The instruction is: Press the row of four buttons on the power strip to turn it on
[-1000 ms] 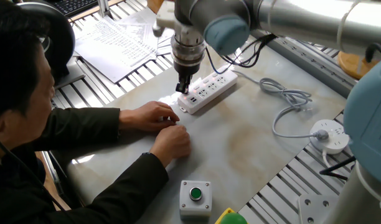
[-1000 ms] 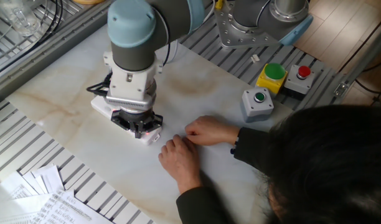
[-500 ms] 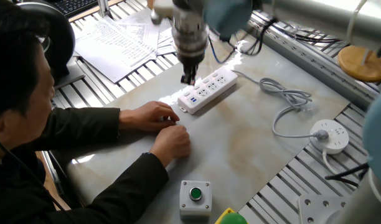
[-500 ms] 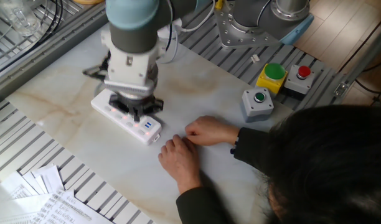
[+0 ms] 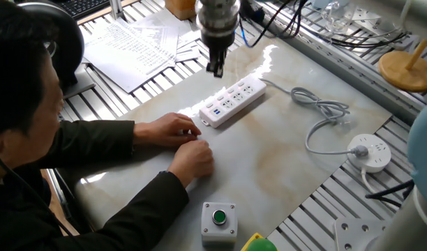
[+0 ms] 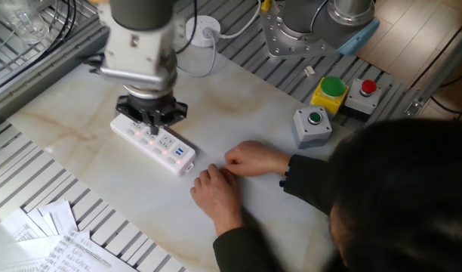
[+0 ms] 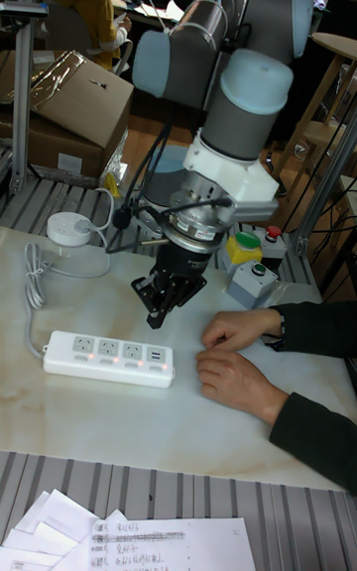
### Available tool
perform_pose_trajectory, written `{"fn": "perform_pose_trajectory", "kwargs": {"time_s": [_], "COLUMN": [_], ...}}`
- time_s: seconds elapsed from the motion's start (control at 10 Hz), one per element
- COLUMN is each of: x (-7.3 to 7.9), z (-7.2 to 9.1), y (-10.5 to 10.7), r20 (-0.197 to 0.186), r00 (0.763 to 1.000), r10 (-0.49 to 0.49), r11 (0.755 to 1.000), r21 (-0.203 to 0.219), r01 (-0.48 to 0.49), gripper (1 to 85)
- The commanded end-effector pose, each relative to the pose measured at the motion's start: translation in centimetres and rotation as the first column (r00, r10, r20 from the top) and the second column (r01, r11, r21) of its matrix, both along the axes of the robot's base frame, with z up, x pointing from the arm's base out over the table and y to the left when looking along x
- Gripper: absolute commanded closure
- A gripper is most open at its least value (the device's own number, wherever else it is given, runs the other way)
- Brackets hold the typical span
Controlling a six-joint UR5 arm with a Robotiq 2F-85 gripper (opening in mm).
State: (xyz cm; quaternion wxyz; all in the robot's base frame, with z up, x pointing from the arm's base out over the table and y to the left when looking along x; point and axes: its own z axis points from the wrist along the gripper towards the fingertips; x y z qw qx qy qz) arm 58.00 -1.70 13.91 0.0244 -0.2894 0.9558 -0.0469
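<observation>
The power strip (image 5: 234,102) (image 6: 152,143) (image 7: 107,357) lies on the marble tabletop, a long white bar with a pale grey cord (image 5: 324,110). The four buttons (image 7: 117,360) run in a line along its side, with small red glows beside them (image 6: 157,146). My gripper (image 5: 215,68) (image 7: 157,317) hangs in the air above the strip, clear of it. Its dark fingers meet at the tip, shut on nothing. In the other fixed view the fingers show below the wrist.
A person's two hands (image 5: 182,143) (image 6: 235,172) (image 7: 233,358) rest on the table just beside the strip's near end. A grey box with a green button (image 5: 219,217) (image 6: 312,121), a round white socket hub (image 5: 369,151) (image 7: 69,228) and papers (image 5: 130,49) lie around.
My gripper has lifted off the strip's end nearest the hands and moved up and along toward the far end. The hands and strip stayed put.
</observation>
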Motion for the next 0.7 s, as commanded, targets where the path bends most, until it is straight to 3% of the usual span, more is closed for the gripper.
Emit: {"fn": "perform_pose_trajectory", "kwargs": {"time_s": [0.0, 0.3, 0.6], "x": [1.2, 2.4, 2.5], "z": [1.6, 1.4, 1.1], "y": [-1.6, -2.0, -1.7], "r20": [0.038, 0.062, 0.059], "r00": [0.999, 0.998, 0.998], "r10": [-0.005, 0.003, 0.009], "r11": [1.0, 0.999, 0.999], "r21": [0.028, 0.036, 0.048], "r01": [0.004, -0.006, -0.011], "gripper": [84.7, 84.7, 84.7]}}
